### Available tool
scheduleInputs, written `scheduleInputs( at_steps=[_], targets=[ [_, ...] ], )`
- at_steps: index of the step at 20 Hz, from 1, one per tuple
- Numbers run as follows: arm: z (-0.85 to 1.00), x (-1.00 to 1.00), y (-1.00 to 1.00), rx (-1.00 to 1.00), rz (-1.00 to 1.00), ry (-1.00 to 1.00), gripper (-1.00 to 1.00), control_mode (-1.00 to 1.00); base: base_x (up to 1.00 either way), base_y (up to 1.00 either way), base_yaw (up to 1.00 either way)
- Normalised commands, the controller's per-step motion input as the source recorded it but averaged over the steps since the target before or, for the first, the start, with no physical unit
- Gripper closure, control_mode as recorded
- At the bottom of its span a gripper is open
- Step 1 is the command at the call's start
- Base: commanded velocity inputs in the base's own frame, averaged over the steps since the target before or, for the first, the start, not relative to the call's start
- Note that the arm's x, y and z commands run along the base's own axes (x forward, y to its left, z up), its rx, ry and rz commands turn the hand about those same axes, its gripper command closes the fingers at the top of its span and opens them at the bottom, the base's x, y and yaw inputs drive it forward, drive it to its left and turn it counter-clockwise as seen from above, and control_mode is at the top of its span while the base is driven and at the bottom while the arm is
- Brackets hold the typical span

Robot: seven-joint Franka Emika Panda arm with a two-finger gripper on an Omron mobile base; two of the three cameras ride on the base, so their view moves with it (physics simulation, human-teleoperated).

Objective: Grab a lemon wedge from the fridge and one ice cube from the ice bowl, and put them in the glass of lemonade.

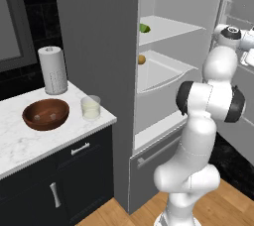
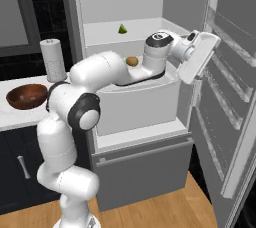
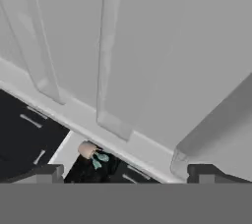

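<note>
My gripper (image 3: 125, 171) is spread wide with nothing between its fingers, and it points at the pale inner face of the open fridge door (image 2: 235, 97), close in front of it. In the hand view two moulded ribs run down that face and a small tan thing with teal bits shows past its lower edge, too small to name. My hand (image 2: 199, 57) sits at the right of the fridge (image 2: 130, 12) opening, level with the middle shelf, with my forearm stretched across the front of the shelves.

The lemon wedge (image 2: 122, 29) lies on the upper shelf, far back and to the left of my hand. A tan oval item (image 2: 132, 61) rests on the shelf below, just behind my forearm. The door racks stand near on the right, so the open room is leftward and up into the shelves.

Farther left, on the marble counter (image 1: 20, 145), stand the ice bowl (image 1: 45, 113), the glass of lemonade (image 1: 91, 107) just beside it, and a paper-towel roll (image 1: 52, 70) behind.
</note>
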Motion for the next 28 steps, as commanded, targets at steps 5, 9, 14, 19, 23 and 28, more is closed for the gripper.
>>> scheduleInputs(
  at_steps=[5, 9, 14, 19, 23, 28],
  targets=[
    [0.37, -0.79, 1.00, -0.01, 0.03, -0.42, -1.00, -1.00, 0.00, 0.00, 0.00],
    [-0.18, -0.34, 1.00, 0.23, 0.14, -0.46, -1.00, -1.00, 0.00, 0.00, 0.00],
    [-0.68, -0.07, 1.00, 0.44, 0.22, -0.36, -1.00, -1.00, 0.00, 0.00, 0.00],
    [-0.79, -0.07, 1.00, 0.45, 0.19, -0.33, -1.00, -1.00, 0.00, 0.00, 0.00],
    [-0.54, -0.18, 1.00, 0.31, 0.16, -0.29, -1.00, -1.00, 0.00, 0.00, 0.00],
    [0.29, -0.63, 0.87, 0.04, 0.19, -0.09, -1.00, -1.00, 0.00, 0.00, 0.00]
  ],
)
